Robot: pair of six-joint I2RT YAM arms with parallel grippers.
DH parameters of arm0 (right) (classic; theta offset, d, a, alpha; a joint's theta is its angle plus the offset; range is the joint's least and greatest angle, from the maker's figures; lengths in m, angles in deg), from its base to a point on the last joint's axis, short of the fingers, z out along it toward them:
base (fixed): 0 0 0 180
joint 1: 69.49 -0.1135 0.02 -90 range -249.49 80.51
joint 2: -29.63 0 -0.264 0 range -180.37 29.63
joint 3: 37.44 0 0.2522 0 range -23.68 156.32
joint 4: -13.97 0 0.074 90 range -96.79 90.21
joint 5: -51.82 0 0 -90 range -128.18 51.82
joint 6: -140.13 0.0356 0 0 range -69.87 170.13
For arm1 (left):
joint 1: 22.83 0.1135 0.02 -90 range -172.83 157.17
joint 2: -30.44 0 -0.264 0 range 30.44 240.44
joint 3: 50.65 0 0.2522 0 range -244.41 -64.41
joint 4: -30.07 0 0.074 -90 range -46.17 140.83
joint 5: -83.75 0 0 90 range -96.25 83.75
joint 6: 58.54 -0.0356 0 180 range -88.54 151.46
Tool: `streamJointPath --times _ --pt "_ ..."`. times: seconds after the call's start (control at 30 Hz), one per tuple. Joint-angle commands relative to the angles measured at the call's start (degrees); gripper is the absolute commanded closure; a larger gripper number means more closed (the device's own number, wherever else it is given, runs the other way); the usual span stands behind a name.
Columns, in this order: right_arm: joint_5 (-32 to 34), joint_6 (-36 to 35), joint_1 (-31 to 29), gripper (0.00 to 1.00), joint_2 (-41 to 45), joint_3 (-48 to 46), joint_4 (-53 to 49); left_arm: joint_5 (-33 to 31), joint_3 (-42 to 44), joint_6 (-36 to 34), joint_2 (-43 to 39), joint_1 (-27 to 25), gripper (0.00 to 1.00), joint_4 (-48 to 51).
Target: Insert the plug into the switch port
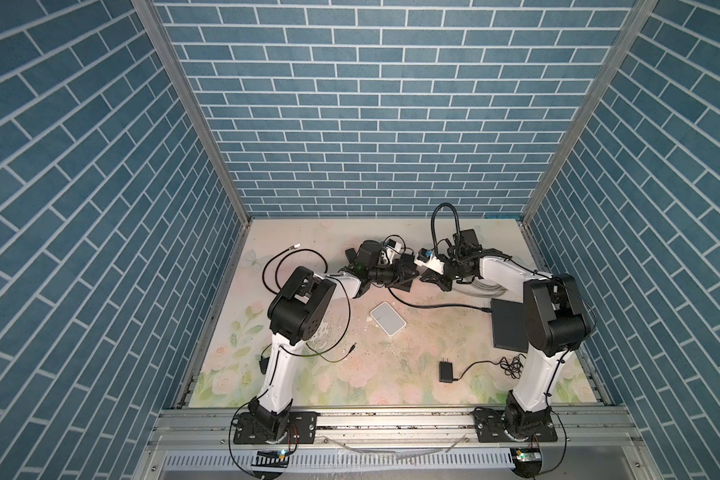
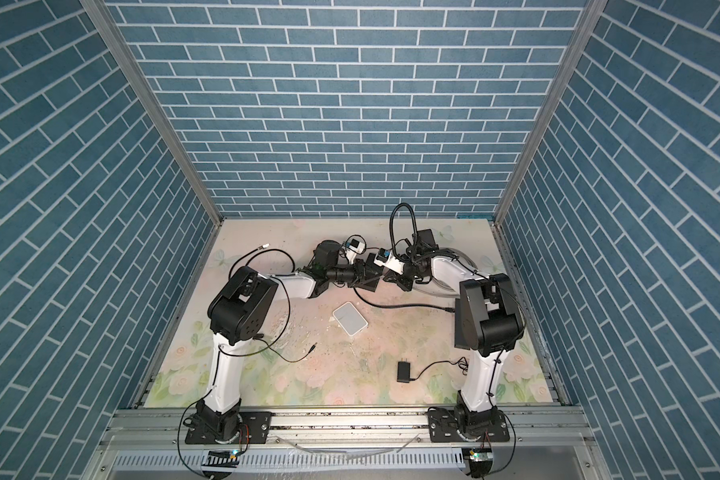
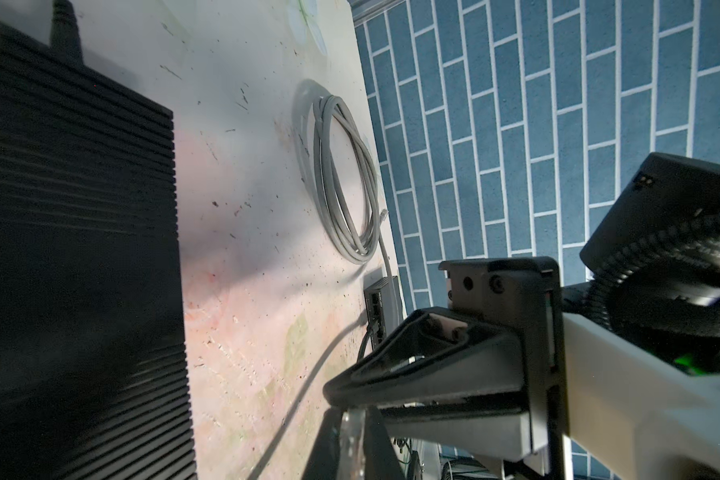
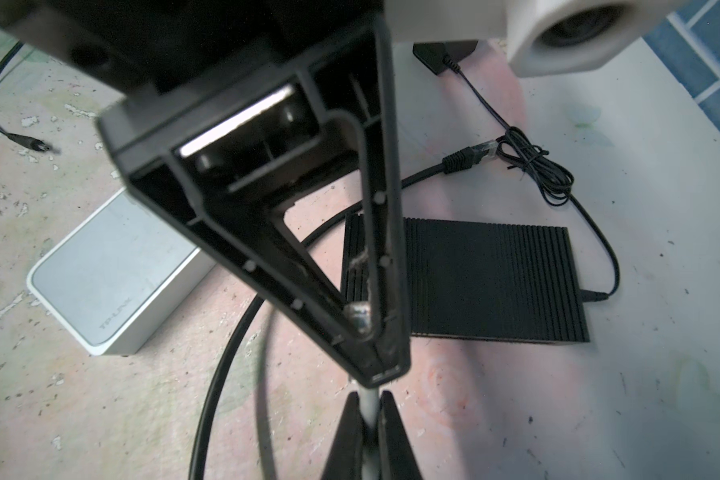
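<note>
Hanging in mid-air above the table, just beyond the white box, the plug is held by its body and cable. The left gripper is clamped on its clear body. The right gripper has its fingers together on the cable behind the plug, though how much of it they hold I cannot tell. If the left lets go while the right has only the cable, the plug could swivel or fall, because the stiff grey cable trailing down to the table will likely tug it sideways. A twisted plug would meet the port crooked and could jam or bend its latch. The cable loop might also drag the light white box. Ports show only on the small grey switch in the left wrist view. I cannot tell whether that, the white box or the black ribbed box is the target.
</note>
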Motion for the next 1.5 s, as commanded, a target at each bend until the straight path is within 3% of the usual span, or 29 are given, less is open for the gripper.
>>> streamJointPath --times 0.0,0.07,0.17,0.37,0.53,0.63,1.47 --pt "-0.78 -1.91 -0.44 0.95 0.61 -0.44 -4.35 -1.72 0.97 -0.39 -0.12 0.92 0.83 -1.79" --pt "0.23 -2.66 -0.43 0.95 0.08 0.60 -6.67 -2.70 1.36 -0.98 -0.79 1.36 0.76 -1.06" --pt "1.84 -3.71 -0.48 0.94 -0.52 1.86 -10.03 -5.64 1.76 -5.11 -2.93 2.82 0.75 4.45" --pt "7.79 -4.88 -0.50 0.94 -1.88 3.06 -13.78 -15.43 -2.90 -24.67 -6.34 4.11 0.71 28.94" --pt "12.05 -4.87 -1.79 0.94 -4.15 4.39 -14.11 -19.53 -9.68 -33.68 -2.74 4.21 0.67 38.54" --pt "14.51 -4.87 -2.76 0.94 -5.34 4.96 -13.92 -16.07 -10.81 -33.07 -0.91 4.10 0.67 37.09" --pt "17.47 0.54 -5.25 0.94 -8.14 7.21 -7.37 -10.36 -5.60 -26.38 1.18 2.99 0.63 29.72"
